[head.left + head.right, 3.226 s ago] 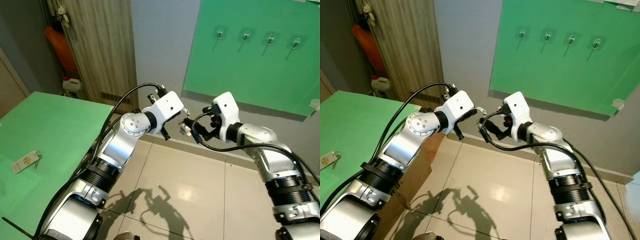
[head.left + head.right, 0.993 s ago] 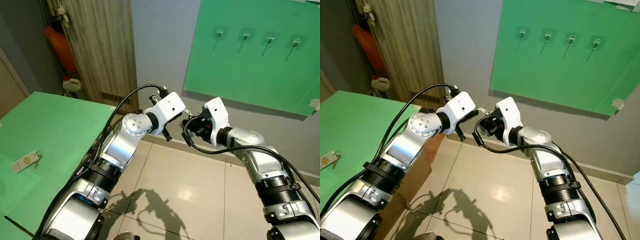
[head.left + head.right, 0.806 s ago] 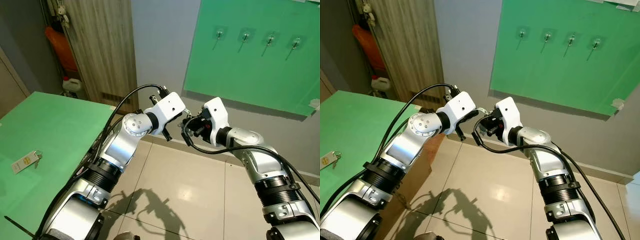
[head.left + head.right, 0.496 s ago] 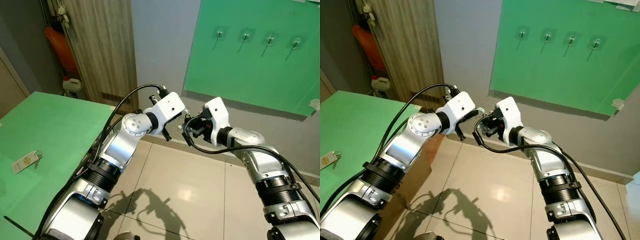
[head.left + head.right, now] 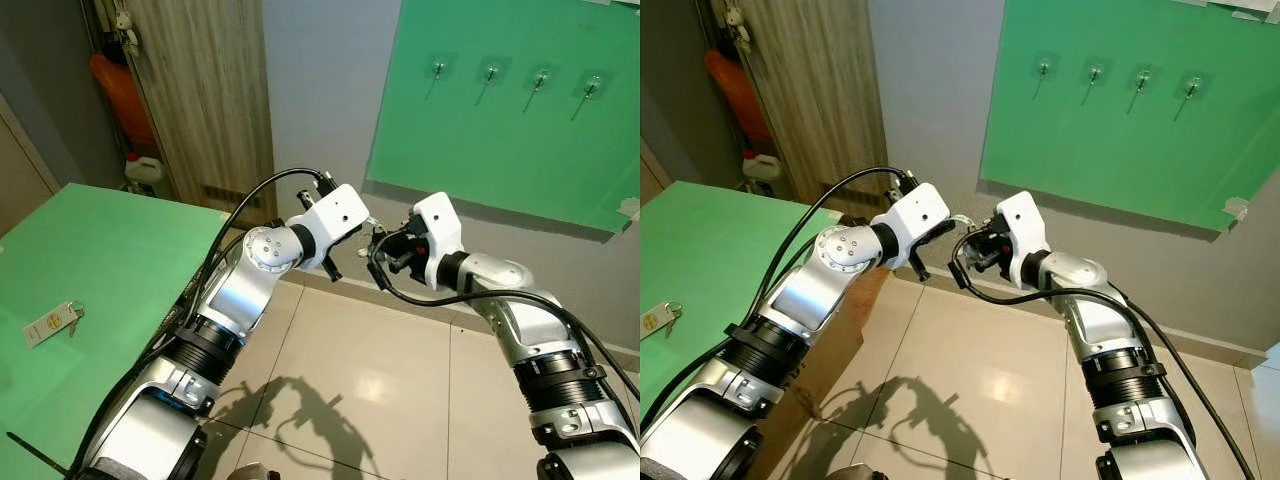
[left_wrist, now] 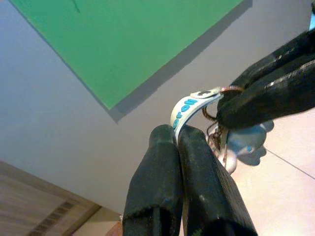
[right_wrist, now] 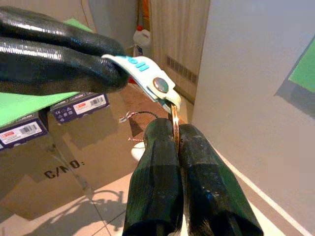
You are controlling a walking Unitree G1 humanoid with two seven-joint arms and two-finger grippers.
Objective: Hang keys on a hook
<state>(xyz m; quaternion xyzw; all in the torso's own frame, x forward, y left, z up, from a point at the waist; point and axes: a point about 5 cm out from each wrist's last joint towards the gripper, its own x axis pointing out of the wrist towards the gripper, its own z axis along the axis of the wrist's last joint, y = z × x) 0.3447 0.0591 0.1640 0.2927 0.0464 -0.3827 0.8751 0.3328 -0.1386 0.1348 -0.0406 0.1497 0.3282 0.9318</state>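
Wall space ahead carries a green board (image 5: 500,110) with a row of four hooks (image 5: 438,70) near its upper edge, all bare. Open tiled floor (image 5: 370,380) lies below the arms, and a green desk (image 5: 100,260) sits to the robot's left with a second tagged key (image 5: 52,322) lying flat near its near edge. Both arms meet in mid-air, well below and left of the hooks. The left gripper (image 6: 178,133) has its jaws pressed together on the white strap (image 6: 186,106) of the keys (image 6: 222,142), the strap running across from it toward the other arm. The right gripper (image 7: 175,132) pinches the copper ring (image 7: 175,123) at the strap's far end, jaws closed on it. The keys' metal parts hang down beneath the ring, between the two grippers. A cardboard box (image 7: 74,147) stands on the floor beneath.
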